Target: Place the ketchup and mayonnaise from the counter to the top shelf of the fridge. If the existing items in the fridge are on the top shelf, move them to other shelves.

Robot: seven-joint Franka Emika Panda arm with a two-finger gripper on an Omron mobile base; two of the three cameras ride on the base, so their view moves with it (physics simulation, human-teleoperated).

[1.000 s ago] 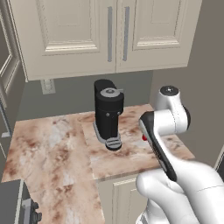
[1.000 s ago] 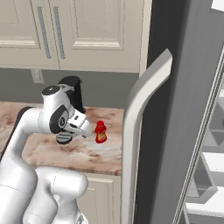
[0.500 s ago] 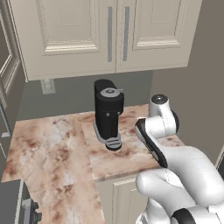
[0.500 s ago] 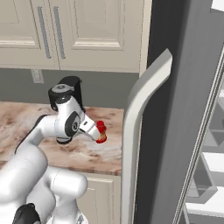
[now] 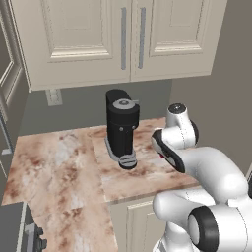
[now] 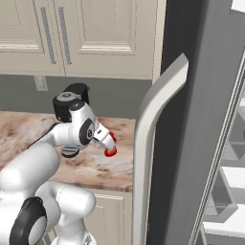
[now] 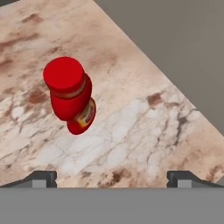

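The ketchup (image 7: 70,94), a small red squeeze bottle with a red cap and pale label, stands on the pinkish marbled counter (image 7: 140,127). In the hand view it sits ahead and left of my gripper (image 7: 113,178), whose two tips are wide apart with nothing between them. From the right base view the hand hangs just above and left of the ketchup (image 6: 110,146), close to it. Only a red sliver of the ketchup (image 5: 162,156) peeks from behind my arm in the left base view. The fridge (image 6: 206,95) stands open on the right. The mayonnaise is out of view.
A black coffee machine (image 5: 122,129) stands on the counter (image 5: 59,157) behind and left of the hand. The fridge door's curved grey handle (image 6: 155,119) rises close to the right of the ketchup. White shelves (image 6: 232,176) show past the door. Cream wall cabinets (image 5: 123,34) hang above.
My arm has swung forward and down toward the ketchup, and the hand now hangs close over it. The bottle has not moved.
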